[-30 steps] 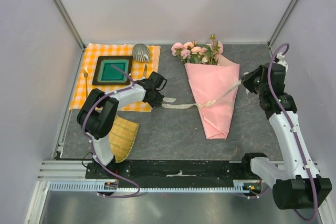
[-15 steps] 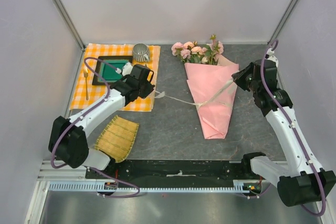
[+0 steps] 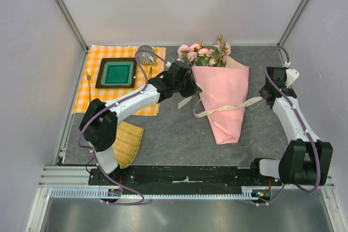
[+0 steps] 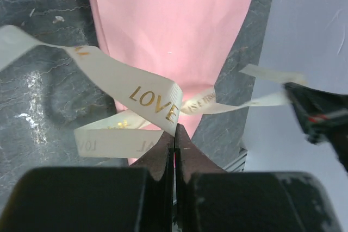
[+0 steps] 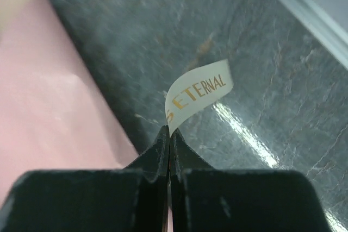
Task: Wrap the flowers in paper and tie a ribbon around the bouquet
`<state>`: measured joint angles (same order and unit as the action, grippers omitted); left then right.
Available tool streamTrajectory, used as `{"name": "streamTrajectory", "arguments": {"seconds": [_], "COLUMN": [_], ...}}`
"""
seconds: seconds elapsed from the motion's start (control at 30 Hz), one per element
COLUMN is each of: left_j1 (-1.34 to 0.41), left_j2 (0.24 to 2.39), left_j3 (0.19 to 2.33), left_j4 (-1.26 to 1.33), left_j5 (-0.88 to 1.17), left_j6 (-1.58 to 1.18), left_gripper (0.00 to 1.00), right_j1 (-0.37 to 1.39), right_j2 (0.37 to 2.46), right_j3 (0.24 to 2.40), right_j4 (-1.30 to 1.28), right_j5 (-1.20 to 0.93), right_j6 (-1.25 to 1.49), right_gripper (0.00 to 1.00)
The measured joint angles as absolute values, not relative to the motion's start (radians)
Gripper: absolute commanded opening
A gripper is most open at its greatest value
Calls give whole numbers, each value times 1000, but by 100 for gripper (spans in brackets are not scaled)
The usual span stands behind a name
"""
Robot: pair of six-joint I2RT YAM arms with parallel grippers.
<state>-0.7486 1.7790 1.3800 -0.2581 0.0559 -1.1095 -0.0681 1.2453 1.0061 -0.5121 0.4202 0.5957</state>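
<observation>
Count:
- 1 pink paper-cone bouquet [image 3: 223,99] of pale pink flowers [image 3: 204,52], between left gripper [image 4: 174,134] and right gripper [image 5: 168,134].
- 1 cream printed fabric ribbon [image 3: 217,108], running from one gripper to the other.

Left of left gripper:
- 1 orange-checked cloth [image 3: 92,58]
- 1 dark-framed green tray [image 3: 116,60]
- 1 ribbed metal cup [image 3: 145,54]
- 2 gold utensils [image 3: 88,77]
- 1 yellow-green woven bamboo mat [image 3: 128,139]

Two slim robot arms, left arm [image 3: 133,99] and right arm [image 3: 293,120]: white shells, black joints, a purple cable [image 3: 265,64] looping along each. Each pincer [image 4: 174,129] has black wedge fingers [image 4: 162,158], perhaps rubber-faced.
</observation>
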Motion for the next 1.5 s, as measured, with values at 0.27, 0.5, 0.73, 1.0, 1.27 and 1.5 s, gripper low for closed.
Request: {"name": "streamTrajectory", "arguments": {"seconds": [0.27, 0.5, 0.73, 1.0, 1.27, 1.5], "left_j1": [-742, -689, -544, -531, -395, -304], "left_j2": [1773, 1696, 1567, 1627, 1835, 1915], "left_j3": [1390, 1357, 1267, 1300, 1439, 1497], "left_j4": [-261, -311, -366, -366, -418, -465], "left_j5": [64, 65, 68, 142, 113, 95], "left_j6": [-1059, -1022, -974, -950, -967, -967], "left_gripper": [1, 1, 1, 1, 1, 1], "right_j1": [-57, 177, 332, 267, -19, -222], "right_j2": [1477, 1572, 1633, 1515, 1468, 1597], "right_j3": [861, 842, 862, 973, 1081, 933], "right_j4": [-367, -258, -206, -366, -378, -361], "right_j5": [315, 226, 143, 150, 47, -26], "right_j6": [570, 611, 701, 669, 687, 780], "right_gripper": [0, 0, 0, 0, 0, 0]}}
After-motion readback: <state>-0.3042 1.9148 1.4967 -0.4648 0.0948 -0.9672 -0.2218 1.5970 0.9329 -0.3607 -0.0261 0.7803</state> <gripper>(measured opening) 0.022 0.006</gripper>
